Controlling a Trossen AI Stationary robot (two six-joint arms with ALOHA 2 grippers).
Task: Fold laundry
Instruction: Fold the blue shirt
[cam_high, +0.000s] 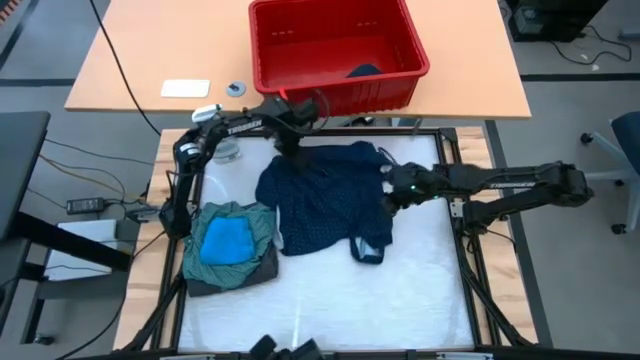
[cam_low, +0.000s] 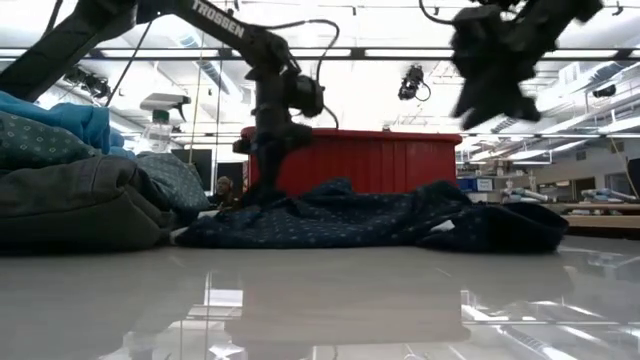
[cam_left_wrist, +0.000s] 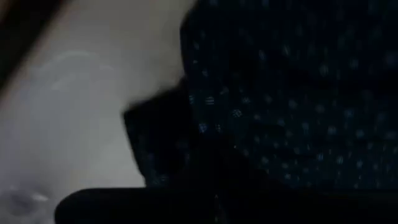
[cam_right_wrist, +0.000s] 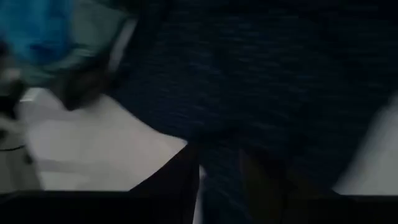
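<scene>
Left of frame in high view: stack of folded pieces on worktop (cam_high: 420, 290) — dark grey piece (cam_high: 232, 278) at bottom, teal-green shirt (cam_high: 258, 222) over it, bright blue piece (cam_high: 225, 240) on top. Looks done, leave alone.

Centre: navy dotted piece (cam_high: 320, 200) spread out rumpled, one sleeve trailing toward lower right. Likely light, limp, no stiffness; will sag and drag, bunch if pulled from one point. Best taken at edges or corners, both sides together.

Left claw (cam_high: 290, 143) down at its upper edge, fingers together, apparently pinching the cloth. Right claw (cam_high: 390, 195) hangs over right edge, blurred; part open, empty.

Upper centre-right: red bin (cam_high: 300, 75) off the mat, mostly bare, one small dark item (cam_high: 364, 71) in near right corner.
</scene>
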